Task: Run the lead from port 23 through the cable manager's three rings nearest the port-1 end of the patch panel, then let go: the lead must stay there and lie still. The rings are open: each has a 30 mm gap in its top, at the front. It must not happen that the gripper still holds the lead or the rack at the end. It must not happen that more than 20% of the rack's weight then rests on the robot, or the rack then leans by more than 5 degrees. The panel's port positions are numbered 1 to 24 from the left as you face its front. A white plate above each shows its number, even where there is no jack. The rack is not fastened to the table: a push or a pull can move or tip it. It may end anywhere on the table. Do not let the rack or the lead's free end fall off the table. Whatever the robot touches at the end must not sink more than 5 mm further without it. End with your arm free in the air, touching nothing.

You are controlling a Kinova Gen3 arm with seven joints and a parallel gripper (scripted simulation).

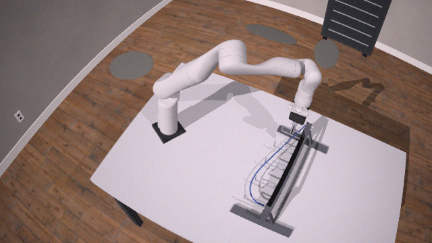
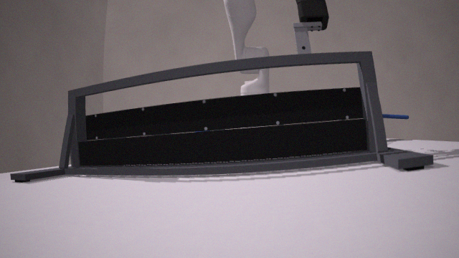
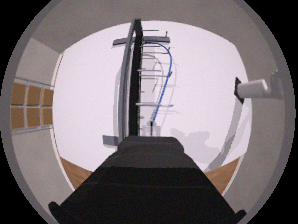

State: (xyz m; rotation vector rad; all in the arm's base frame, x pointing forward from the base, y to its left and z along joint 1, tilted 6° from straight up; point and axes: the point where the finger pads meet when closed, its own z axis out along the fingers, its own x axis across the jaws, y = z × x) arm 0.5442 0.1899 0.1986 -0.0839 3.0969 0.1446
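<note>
Nearest, at the port-1 end: finds the dark two-finger gripper just above the top bar of the dark grey metal rack, fingers pressed together w/ nothing between them. Touches neither lead nor rack as far as the exterior view shows.

Just below: picks out the free end of the thin blue lead poking past the rack's end post, off the white table top, apparently carried by the thin wire rings. Can't count from the top view how many rings actually hold it; too fine.

Further along: follows the lead bowing out in front of the black patch panel, well apart from it mid-run, then curling back in at the far end, approx. where port 23 should sit.

Handling, as a judgement: reads as light, thin, limp across its length but springy enough to keep that bow, so likely to creep out of an open ring gap if left under tension. Probably slick-jacketed; needs a firm pinch. Best taken near the free end, just short of the tip, or on a straight stretch between rings, not at the bend. Calls for gentle pulls only, since the unfastened rack could slide or tip w/ any hard tug.
</note>
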